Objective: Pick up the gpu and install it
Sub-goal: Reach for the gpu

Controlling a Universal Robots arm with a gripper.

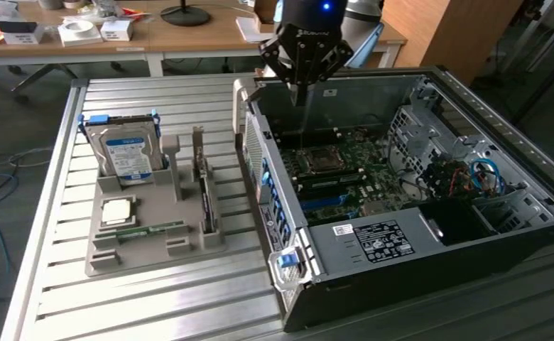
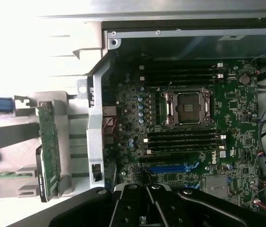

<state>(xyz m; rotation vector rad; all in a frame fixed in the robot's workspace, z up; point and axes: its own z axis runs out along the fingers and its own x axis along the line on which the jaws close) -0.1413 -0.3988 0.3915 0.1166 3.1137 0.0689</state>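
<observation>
My black two-fingered end effector [image 1: 299, 96] hangs over the rear corner of the open black steel computer case [image 1: 490, 117], its fingers pressed together and gripping nothing; below it lies the green motherboard [image 1: 358, 177] with its bare square processor socket.

The gpu [image 1: 205, 199], a thin dark circuit card with a green face, is not in the case; it stands on edge in a slot of the grey moulded plastic holder [image 1: 154, 250] on the ribbed aluminium desk [image 1: 163, 302], just beside the case's outer wall, with the silver hard drive with the blue label [image 1: 128, 155] upright a little further along the holder.

I judge the step in hand to be the reach for the card, and it is barely begun. To do it well I should part the fingers before descending, since shut tips would only strike the card's upper edge; I should line the fingers up to clamp the two flat faces, not the ends; I should come straight down over the slot, keeping clear of the case wall and the holder's upright posts; a grip near the card's middle should stop it tilting as it leaves the slot.
</observation>
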